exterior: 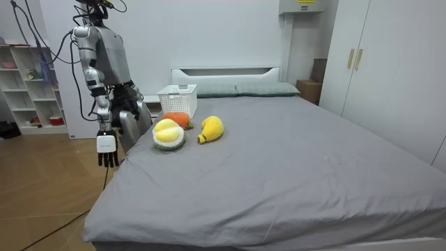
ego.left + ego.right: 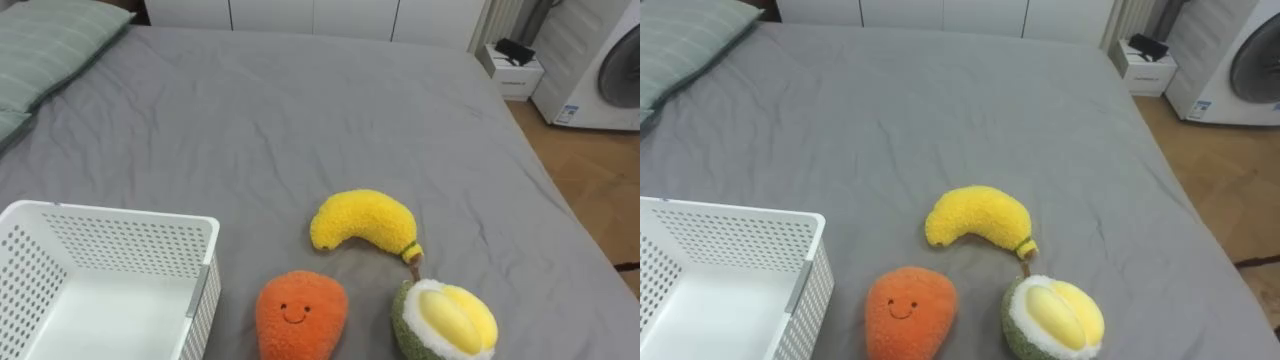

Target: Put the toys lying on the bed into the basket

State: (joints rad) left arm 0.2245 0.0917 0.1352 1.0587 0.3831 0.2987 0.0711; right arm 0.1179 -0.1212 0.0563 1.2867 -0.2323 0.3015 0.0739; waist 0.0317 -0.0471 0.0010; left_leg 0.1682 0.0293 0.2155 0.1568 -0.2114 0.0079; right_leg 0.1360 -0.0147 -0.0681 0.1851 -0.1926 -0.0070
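Three plush toys lie on the grey bed [image 2: 300, 110] close in front of me. A yellow banana [image 2: 362, 222] is in the middle. An orange fruit with a smiling face [image 2: 300, 315] lies nearer, beside a green and yellow durian [image 2: 447, 320] on its right. A white perforated basket [image 2: 110, 245] stands empty on the bed to the left of the toys. In the room view I stand upright at the bed's side, and my right hand [image 1: 106, 150] hangs open by my leg, away from the toys.
Striped pillows [image 2: 50, 45] lie at the far left of the bed. Past the bed's right edge are wooden floor, a small white box [image 2: 512, 70] and a washing machine [image 2: 600, 70]. Behind me in the room view stands a white shelf [image 1: 28, 90].
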